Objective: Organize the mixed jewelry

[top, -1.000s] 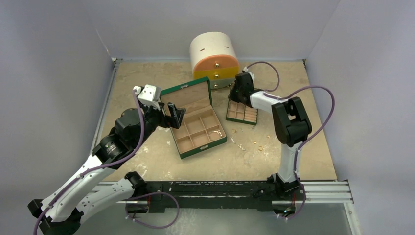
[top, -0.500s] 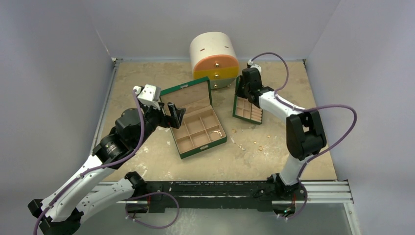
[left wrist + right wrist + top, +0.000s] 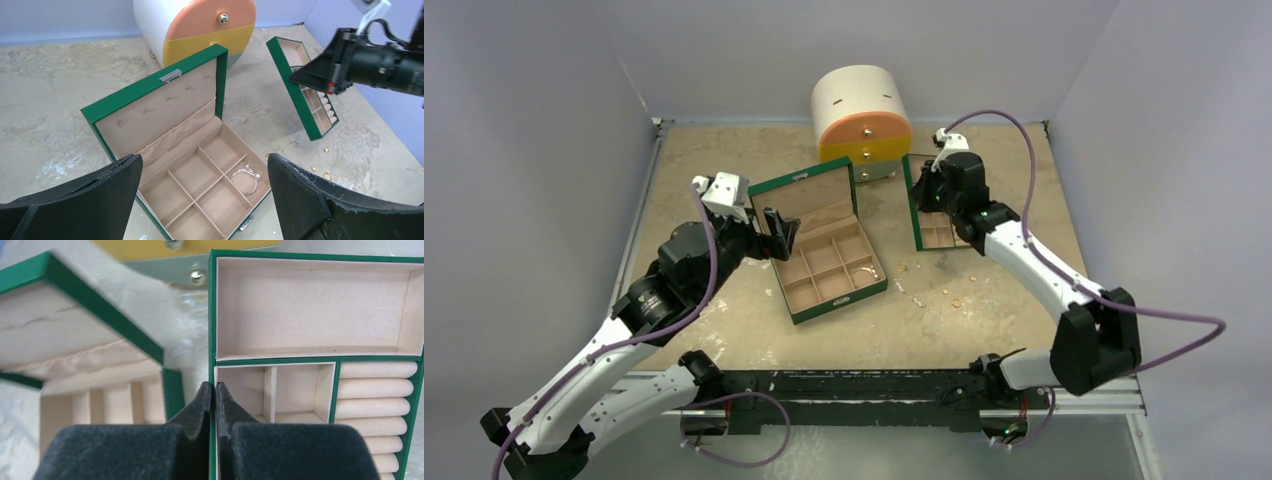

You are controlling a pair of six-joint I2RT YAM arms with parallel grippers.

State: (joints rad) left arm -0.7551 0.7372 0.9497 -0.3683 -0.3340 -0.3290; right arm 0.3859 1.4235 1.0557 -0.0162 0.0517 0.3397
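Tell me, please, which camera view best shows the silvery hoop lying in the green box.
The left wrist view: the silvery hoop lies large and sharp in one compartment of the green box. The top external view shows only a tiny glint, and the right wrist view does not catch it.

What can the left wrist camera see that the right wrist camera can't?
Only the left wrist: the silvery hoop in the green box, and gold rings on the table. Only the right wrist: a close look inside the tray, with the right gripper shut on its wall. Both: the green box, the tray and the drawer cabinet.
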